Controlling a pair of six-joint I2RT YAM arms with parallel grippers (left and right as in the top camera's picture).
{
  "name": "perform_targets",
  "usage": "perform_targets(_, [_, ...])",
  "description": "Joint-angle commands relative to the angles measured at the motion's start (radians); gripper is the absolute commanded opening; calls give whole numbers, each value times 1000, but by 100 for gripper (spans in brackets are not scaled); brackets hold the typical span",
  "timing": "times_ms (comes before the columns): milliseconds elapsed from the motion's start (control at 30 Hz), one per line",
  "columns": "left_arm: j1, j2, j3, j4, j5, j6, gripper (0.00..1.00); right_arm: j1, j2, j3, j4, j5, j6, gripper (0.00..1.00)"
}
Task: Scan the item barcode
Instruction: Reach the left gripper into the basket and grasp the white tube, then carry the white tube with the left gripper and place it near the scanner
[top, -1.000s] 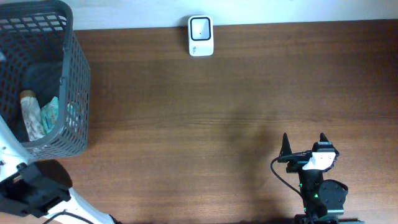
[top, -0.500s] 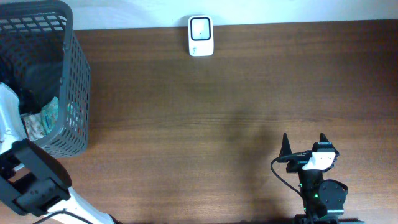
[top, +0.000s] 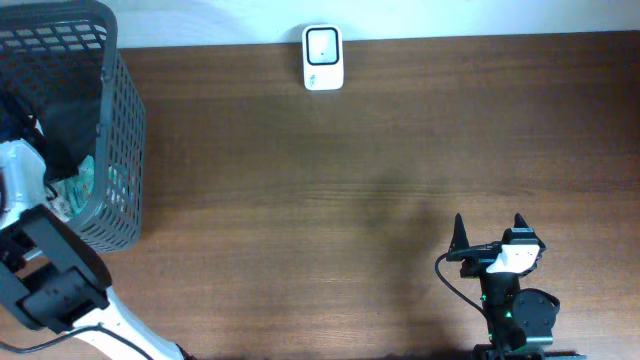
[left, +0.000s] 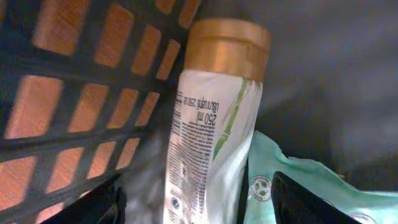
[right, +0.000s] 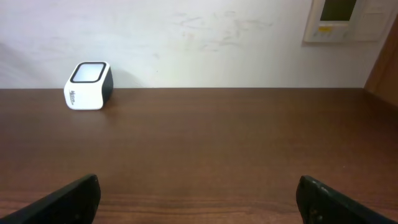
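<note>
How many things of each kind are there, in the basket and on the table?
Dark grey plastic mesh basket: 1
White box-shaped barcode scanner: 1
White plastic bottle with a gold cap: 1
Mint-green soft packet: 1
Total: 4

- Overhead: straight down, far, whole worktop (top: 400, 150).
- Left wrist: very close, inside basket (left: 37, 67), facing bottle (left: 211, 130).
- Right wrist: low, level across worktop; shares scanner (right: 88, 85) with overhead.

Dark wooden table (top: 380, 170). Carries a white scanner (top: 322, 58) at the far edge by the wall, and a grey mesh basket (top: 125, 150) at the left end.
</note>
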Motion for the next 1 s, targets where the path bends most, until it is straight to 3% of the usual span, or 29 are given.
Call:
perform_targets(0, [-2,42,-6,-6,-64,-2,72,-4,-6,-8,-3,5,-3,99])
perform_targets(233, [7,43,-50,-21,-100,-2,65,-4,-6,-8,-3,5,-3,99])
perform_targets(300, [7,43,-106,-1,-30,-2,65,-4,-6,-8,-3,5,-3,99])
perform_targets(333, [7,43,-126,13,-10,-2,57,-4,-6,-8,-3,5,-3,99])
perform_targets(367, [7,43,-136,16,-6,-2,23,-4,-6,-8,-3,5,-3,99])
perform_targets(400, [7,42,-134,17,-7,-2,0,-4,-6,-8,-3,5,-3,99])
perform_targets(600, [5,-82,127,-89,27,-168,0,-4,-6,-8,-3,5,-3,99])
perform_targets(767, [-18,-273,370,-61,327,-169,0,-4,-6,-8,-3,5,-3,99])
perform_targets(867, [-61,-402,407,-4,511,-307,0,-4,-6,-8,-3,5,-3,99])
perform_targets(967, [-125,-471,407,-6,530,-462,0,-4,-6,-8,-3,5,-3,99])
